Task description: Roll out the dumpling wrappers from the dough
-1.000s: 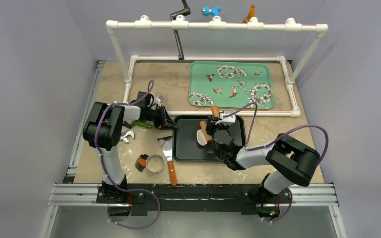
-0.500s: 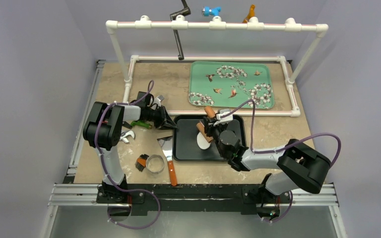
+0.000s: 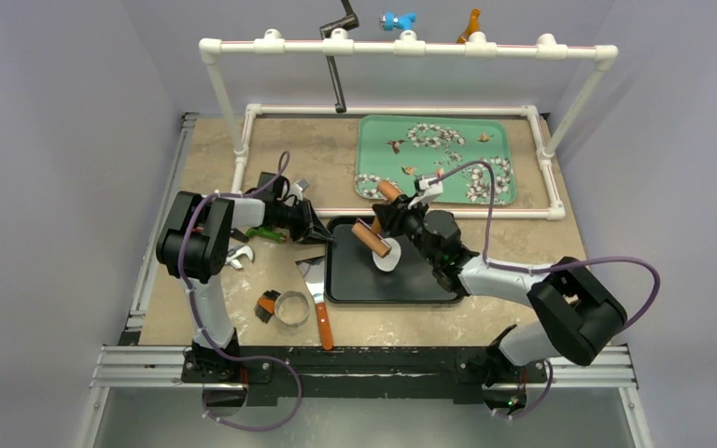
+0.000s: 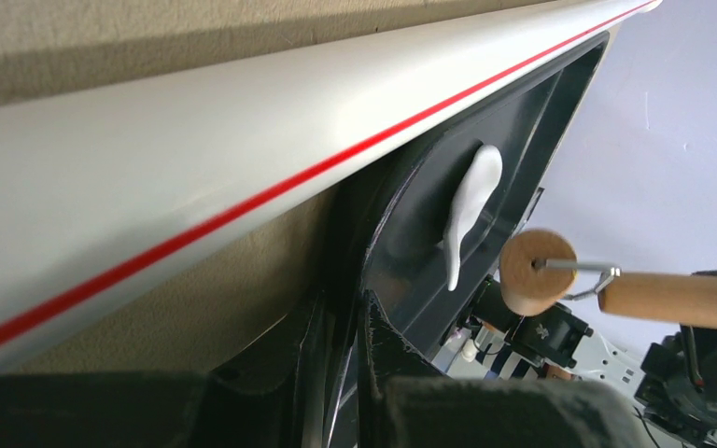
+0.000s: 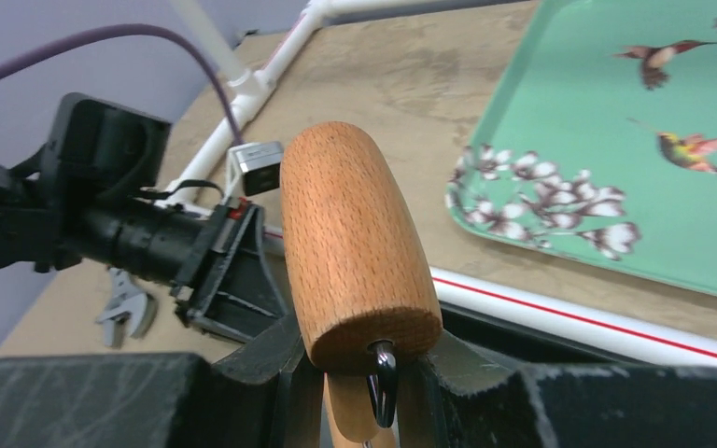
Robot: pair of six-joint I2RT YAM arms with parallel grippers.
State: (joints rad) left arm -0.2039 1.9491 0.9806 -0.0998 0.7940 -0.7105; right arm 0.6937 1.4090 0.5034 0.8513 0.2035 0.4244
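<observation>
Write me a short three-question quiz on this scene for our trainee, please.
1. True or false: the right gripper holds the wooden rolling pin.
2. What does the left gripper clamp? A) the green tray B) the rim of the black tray C) the ring cutter
3. How many dough wrappers lie in the black tray?
Key: 1 true; 2 B; 3 one.

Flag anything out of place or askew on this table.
A metal wrench lies on the tabletop beside the left arm, out of place among dough tools like the ring cutter and spatula. Nothing looks spilled.
</observation>
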